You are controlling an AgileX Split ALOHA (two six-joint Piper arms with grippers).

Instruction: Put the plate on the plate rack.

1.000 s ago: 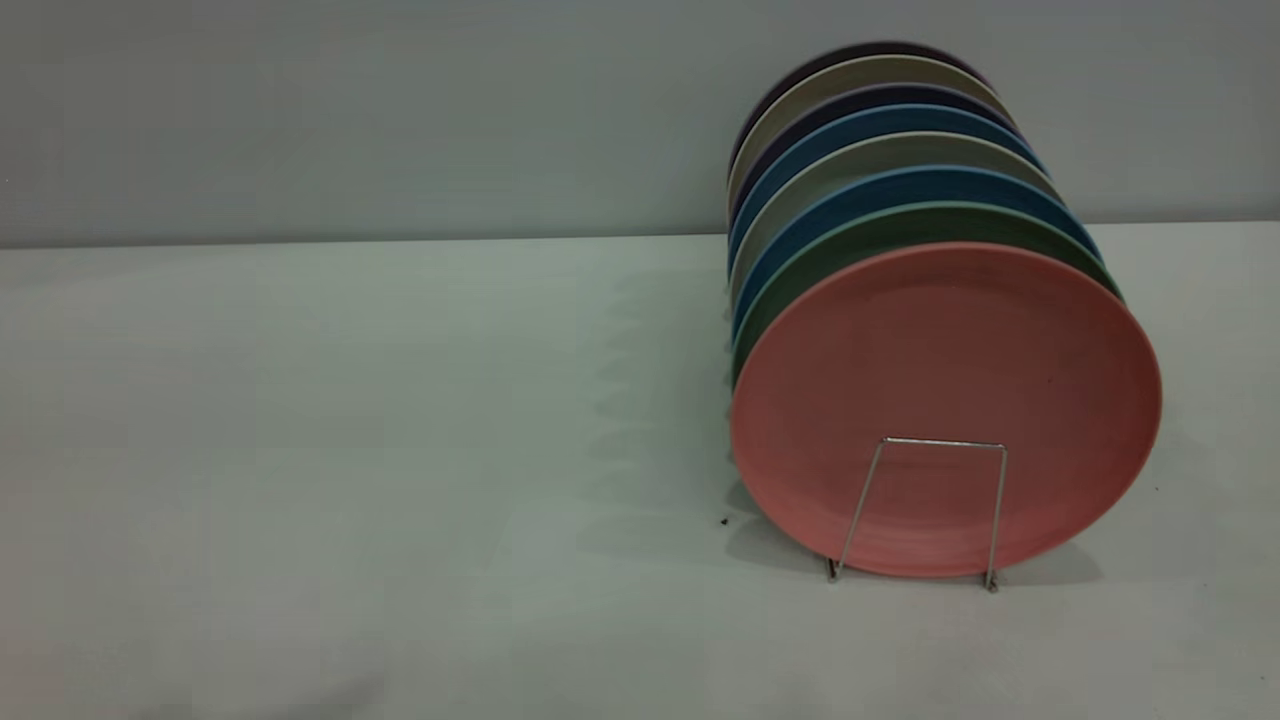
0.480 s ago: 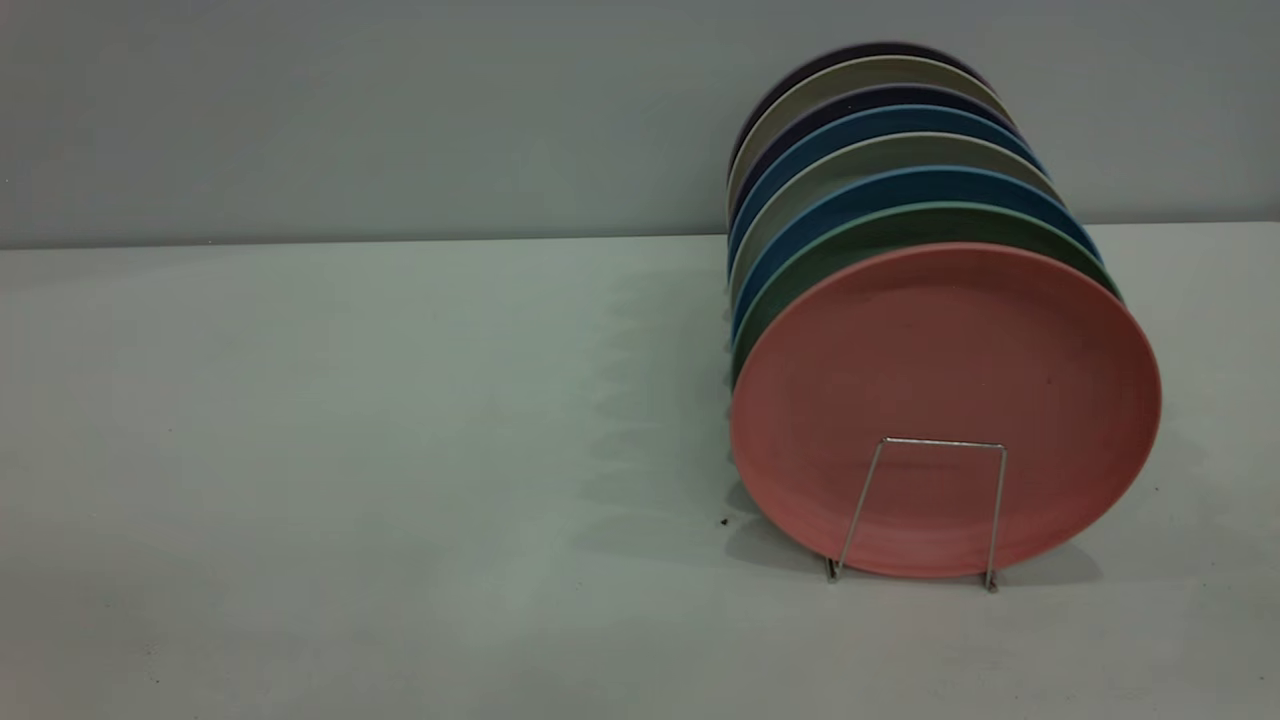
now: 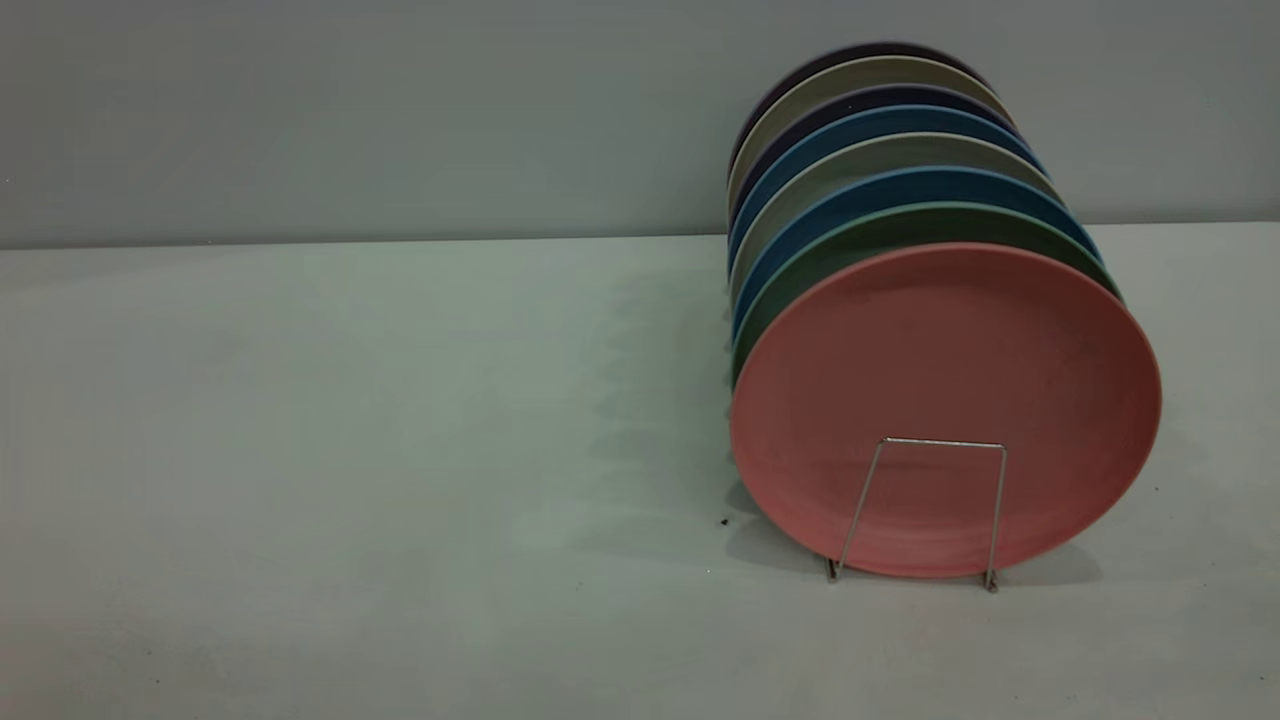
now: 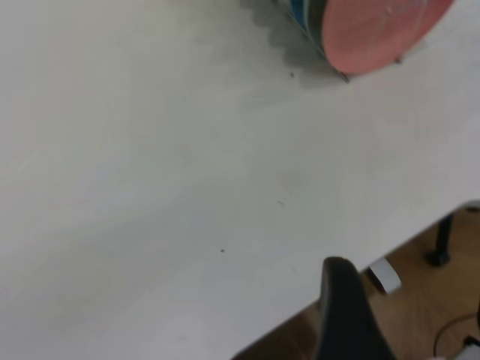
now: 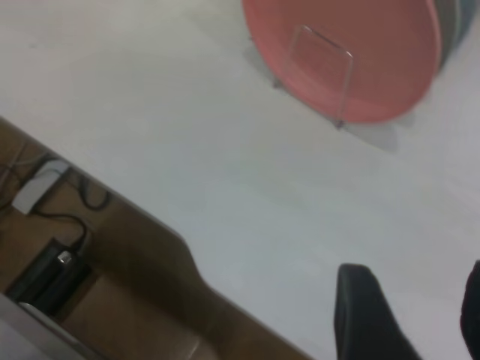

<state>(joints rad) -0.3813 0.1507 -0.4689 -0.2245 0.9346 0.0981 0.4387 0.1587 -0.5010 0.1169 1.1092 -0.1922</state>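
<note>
The salmon-pink plate (image 3: 945,400) stands upright in the front slot of the silver wire plate rack (image 3: 943,441), behind its front loop. It also shows in the left wrist view (image 4: 382,30) and the right wrist view (image 5: 375,45), where the rack's loop (image 5: 346,82) crosses it. Neither gripper shows in the exterior view. My right gripper (image 5: 416,281) is open and empty over the table's near edge, well away from the plate. My left gripper (image 4: 420,300) is open and empty at the table's edge, far from the rack; only one finger (image 4: 345,315) shows.
Behind the pink plate the rack holds a teal-green plate (image 3: 900,225), a blue plate (image 3: 900,185) and several more. The white table (image 3: 350,450) stretches left of the rack. Past its near edge lie the wooden floor and cables (image 5: 52,225).
The plate and the rack have not moved. A faint shadow at the table's near left corner has faded.
</note>
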